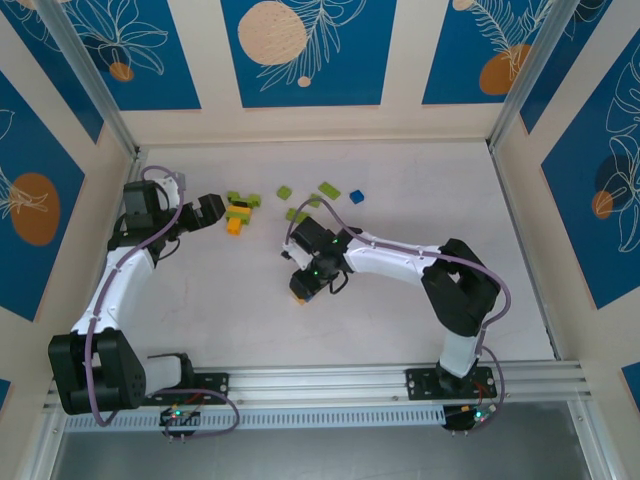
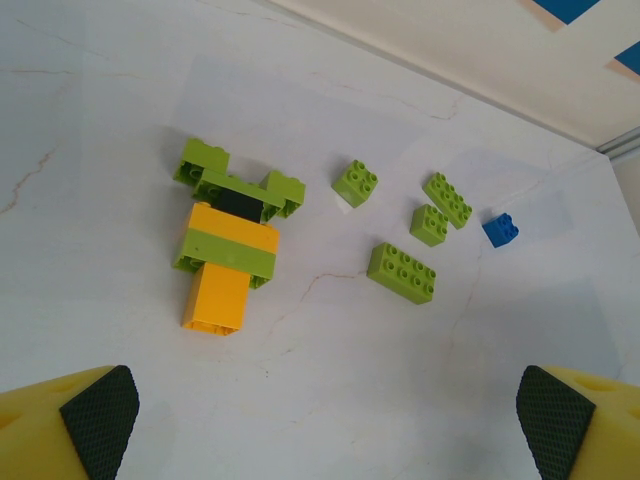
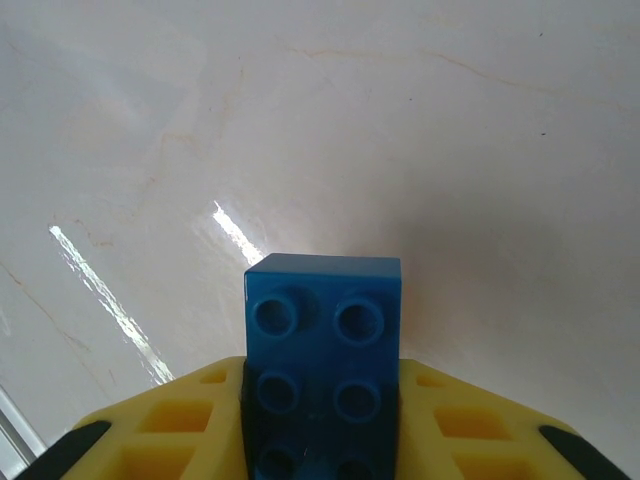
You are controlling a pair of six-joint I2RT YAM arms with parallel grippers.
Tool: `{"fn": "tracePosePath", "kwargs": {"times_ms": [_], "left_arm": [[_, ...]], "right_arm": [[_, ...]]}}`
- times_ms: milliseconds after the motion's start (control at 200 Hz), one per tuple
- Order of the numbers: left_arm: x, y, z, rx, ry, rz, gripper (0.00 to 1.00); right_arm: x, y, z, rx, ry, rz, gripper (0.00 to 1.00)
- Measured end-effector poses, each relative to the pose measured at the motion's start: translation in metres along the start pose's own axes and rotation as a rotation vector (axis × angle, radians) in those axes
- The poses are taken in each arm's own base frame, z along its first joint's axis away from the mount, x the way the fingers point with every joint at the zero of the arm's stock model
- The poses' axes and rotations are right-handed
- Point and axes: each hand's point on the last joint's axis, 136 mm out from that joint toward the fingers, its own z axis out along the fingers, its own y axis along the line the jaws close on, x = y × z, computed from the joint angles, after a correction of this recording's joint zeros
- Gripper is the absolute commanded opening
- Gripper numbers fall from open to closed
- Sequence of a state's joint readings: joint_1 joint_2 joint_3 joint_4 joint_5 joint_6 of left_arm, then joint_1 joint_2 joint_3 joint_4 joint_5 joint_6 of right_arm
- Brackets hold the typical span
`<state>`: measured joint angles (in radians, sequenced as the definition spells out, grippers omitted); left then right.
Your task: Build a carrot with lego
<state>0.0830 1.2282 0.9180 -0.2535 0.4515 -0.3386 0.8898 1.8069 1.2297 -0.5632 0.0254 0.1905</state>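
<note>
A partly built lego piece (image 2: 228, 240) lies flat on the white table: lime green bricks and a black one at its top, then orange, a green band, and an orange brick (image 2: 218, 295) at its near end. From above the same piece (image 1: 240, 213) lies just right of my left gripper (image 1: 210, 210), which stands wide open and empty over bare table; its dark pads (image 2: 100, 415) frame the left wrist view. My right gripper (image 1: 303, 285) is shut on a blue studded brick (image 3: 322, 300), studs facing the camera, held a little above the table at its middle.
Loose lime green bricks (image 2: 402, 272) (image 2: 355, 183) (image 2: 446, 199) and a small blue brick (image 2: 500, 230) lie right of the piece; from above they sit at the back centre (image 1: 328, 190). Walls close the table on three sides, and a metal rail (image 1: 400, 380) runs along the near edge.
</note>
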Motion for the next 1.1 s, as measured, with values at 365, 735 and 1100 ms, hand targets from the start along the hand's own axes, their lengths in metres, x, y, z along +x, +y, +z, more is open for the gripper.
{"fn": "tracePosePath", "kwargs": {"times_ms": [365,735,1100], "left_arm": [[0.0,0.0,0.0,0.0,0.0,0.0,1.0],[0.0001,0.0,0.0,0.0,0.0,0.0,1.0],[0.0,0.0,0.0,0.0,0.0,0.0,1.0]], "right_arm": [[-0.001,0.0021,0.0011,0.012,0.019,-0.005,0.33],[-0.0004,0.0047,0.0028,0.04,0.035,-0.02,0.33],[-0.0028,0.0055,0.0001,0.076,0.078,-0.044,0.32]]}}
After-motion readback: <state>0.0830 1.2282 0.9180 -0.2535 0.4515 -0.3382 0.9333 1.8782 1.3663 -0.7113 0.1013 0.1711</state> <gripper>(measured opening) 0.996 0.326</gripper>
